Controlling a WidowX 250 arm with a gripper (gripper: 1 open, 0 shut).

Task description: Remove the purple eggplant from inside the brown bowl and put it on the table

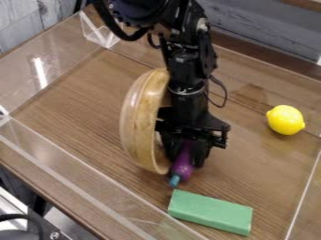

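Observation:
The brown bowl stands tipped up on its edge on the table, its opening turned toward the arm. My gripper points straight down just right of the bowl's lower rim and is shut on the purple eggplant. The eggplant hangs from the fingers with its lower end at the tabletop, beside the bowl's rim. Its upper part is hidden between the fingers.
A green rectangular block lies just in front of the eggplant. A yellow lemon rests at the right. Clear acrylic walls ring the tabletop.

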